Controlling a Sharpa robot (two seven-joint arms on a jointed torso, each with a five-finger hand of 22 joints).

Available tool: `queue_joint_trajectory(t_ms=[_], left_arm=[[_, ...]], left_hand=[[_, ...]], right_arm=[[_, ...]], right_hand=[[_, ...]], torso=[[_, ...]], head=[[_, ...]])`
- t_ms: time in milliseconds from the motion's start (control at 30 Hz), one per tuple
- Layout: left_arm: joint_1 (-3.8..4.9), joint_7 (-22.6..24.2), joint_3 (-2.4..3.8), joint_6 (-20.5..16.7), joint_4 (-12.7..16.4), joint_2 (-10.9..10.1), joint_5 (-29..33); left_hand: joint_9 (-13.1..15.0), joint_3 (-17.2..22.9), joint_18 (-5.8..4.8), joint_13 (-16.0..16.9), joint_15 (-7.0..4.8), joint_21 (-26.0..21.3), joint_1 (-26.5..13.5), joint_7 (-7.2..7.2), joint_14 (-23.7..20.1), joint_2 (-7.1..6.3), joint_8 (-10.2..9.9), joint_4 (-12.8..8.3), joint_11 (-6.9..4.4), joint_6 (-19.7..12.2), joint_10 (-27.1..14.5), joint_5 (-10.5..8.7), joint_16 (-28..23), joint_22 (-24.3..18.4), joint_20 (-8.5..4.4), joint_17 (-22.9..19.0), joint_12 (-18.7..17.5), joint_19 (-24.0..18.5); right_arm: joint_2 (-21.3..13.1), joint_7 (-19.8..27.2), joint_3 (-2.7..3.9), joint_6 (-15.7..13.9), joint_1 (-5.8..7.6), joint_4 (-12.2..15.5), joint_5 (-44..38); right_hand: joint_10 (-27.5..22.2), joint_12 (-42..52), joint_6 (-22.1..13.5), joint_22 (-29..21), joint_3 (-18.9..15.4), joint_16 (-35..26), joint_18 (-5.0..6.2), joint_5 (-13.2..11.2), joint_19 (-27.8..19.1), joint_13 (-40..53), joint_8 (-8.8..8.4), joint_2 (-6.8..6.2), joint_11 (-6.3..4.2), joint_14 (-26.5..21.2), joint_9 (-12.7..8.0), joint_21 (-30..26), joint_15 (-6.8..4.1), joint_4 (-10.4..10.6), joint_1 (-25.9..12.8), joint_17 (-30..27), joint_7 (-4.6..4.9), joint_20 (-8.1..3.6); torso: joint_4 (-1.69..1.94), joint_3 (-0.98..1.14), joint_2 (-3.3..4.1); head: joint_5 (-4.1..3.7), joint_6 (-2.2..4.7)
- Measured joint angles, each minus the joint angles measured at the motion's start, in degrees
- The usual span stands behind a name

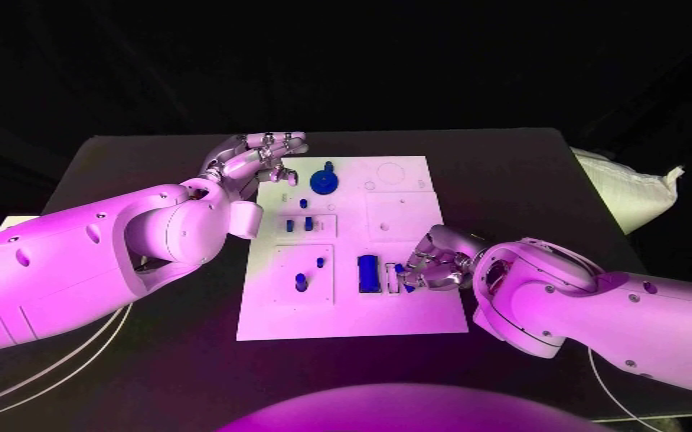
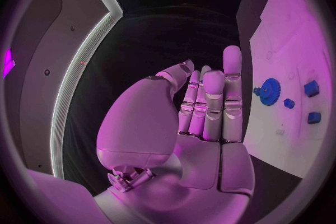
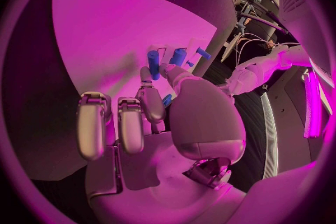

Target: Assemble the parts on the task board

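Head view: the white task board (image 1: 418,317) lies mid-worktop. The right hand (image 1: 437,260) curls at its right edge over blue parts (image 1: 369,273); a placement seems under way, though whether it pinches one I cannot tell.

Left wrist view: the left hand (image 2: 203,117) is flat, empty, beside the blue gear (image 2: 269,91).

Right wrist view: upright blue pegs (image 3: 154,63) crowd the fingertips.
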Motion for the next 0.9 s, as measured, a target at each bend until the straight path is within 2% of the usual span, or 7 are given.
queue_joint_trajectory(t_ms=[500,533,600,900], left_arm=[[0.0,0.0,0.0,0.0,0.1,0.0,0.0],[0.0,-0.1,0.0,0.0,0.1,0.0,0.0],[0.0,-0.1,0.0,0.0,0.1,0.0,0.0],[0.0,-0.1,0.0,0.1,0.2,0.0,0.0]], left_hand=[[0.0,0.0,0.0,0.0,0.0,0.0,0.0,0.0,0.0,0.0,0.0,0.0,0.0,0.0,0.0,0.0,0.0,0.0,0.0,0.0,0.0,0.0],[0.0,0.0,0.0,0.0,0.0,0.0,0.0,0.0,0.0,0.0,0.0,0.0,0.0,0.0,0.0,0.0,0.0,0.0,0.0,0.0,0.0,0.0],[0.0,0.0,0.0,0.0,0.0,0.0,0.0,0.0,0.0,0.0,0.0,0.0,0.0,0.0,0.0,0.0,0.0,0.0,0.0,0.0,0.0,0.0],[0.0,0.0,0.0,0.0,0.0,0.0,0.0,0.0,0.0,0.0,0.0,0.0,0.0,0.0,0.0,0.0,0.0,0.0,0.0,0.0,0.0,0.0]], right_arm=[[2.3,-0.1,0.04,0.3,0.04,-2.1,1.7],[2.4,-0.2,0.04,0.5,0.05,-2.2,1.8],[2.5,-0.3,0.04,0.8,0.05,-2.3,1.8],[2.7,-0.4,0.08,1.8,0.07,-2.3,1.9]], right_hand=[[0.2,0.0,0.3,0.0,-1.1,0.0,0.0,0.0,0.0,0.0,0.27,0.24,-0.19,0.0,0.4,0.0,0.0,1.4,-2.3,0.0,-0.08,0.0],[0.2,0.0,0.3,0.0,-1.2,0.0,-0.06,0.0,0.0,0.0,0.18,0.24,-0.18,0.0,0.4,0.0,0.0,1.5,-2.3,0.0,-0.09,0.0],[0.2,0.0,0.3,0.0,-1.2,0.0,-0.89,0.0,0.0,0.0,0.17,0.24,-0.17,0.0,0.4,0.0,0.0,1.5,-2.3,0.0,-0.1,0.0],[0.2,0.0,0.5,0.0,-2.0,0.0,-0.9,0.0,0.0,0.0,0.17,0.23,-0.17,0.2,0.5,0.0,-0.21,2.3,-3.6,0.0,-0.29,-0.43]], torso=[[0.04,-0.01,0.0],[0.01,-0.01,0.0],[-0.01,-0.01,0.0],[-0.07,0.0,-0.02]], head=[[0.3,-0.2],[0.34,-0.23],[0.37,-0.24],[0.46,-0.31]])
